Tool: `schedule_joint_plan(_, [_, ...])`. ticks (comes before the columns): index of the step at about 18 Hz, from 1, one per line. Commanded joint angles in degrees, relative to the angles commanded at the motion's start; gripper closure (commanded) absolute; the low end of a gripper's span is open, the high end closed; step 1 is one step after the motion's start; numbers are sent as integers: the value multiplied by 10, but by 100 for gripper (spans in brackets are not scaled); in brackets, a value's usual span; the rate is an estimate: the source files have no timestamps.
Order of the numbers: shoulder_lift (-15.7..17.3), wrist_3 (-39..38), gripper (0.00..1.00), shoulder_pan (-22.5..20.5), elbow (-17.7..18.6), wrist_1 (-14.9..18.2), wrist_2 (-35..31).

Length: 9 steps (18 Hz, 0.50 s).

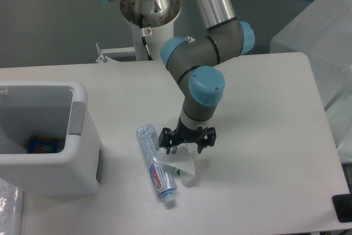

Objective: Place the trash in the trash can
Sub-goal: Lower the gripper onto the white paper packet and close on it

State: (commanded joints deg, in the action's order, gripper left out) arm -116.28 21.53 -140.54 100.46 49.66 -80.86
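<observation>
Gripper (186, 145) hangs over the crumpled white wrapper (181, 164), jaws apart. Clear plastic bottle (155, 163) lies beside it; white trash can (47, 136) at 9 o'clock.

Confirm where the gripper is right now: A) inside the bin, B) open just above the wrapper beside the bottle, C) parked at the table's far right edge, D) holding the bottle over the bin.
B: the gripper hangs with its fingers spread directly over the wrapper, which lies against the bottle on the table, well clear of the bin.
</observation>
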Motion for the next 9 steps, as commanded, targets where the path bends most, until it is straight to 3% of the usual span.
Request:
schedule_joint_plan(6, [0,0,0,0,4,-3,-1])
schedule_joint_plan(8, [1,0,9,1,5,-2,-1])
schedule_joint_plan(9, [2,0,19,1,5,-1,-1])
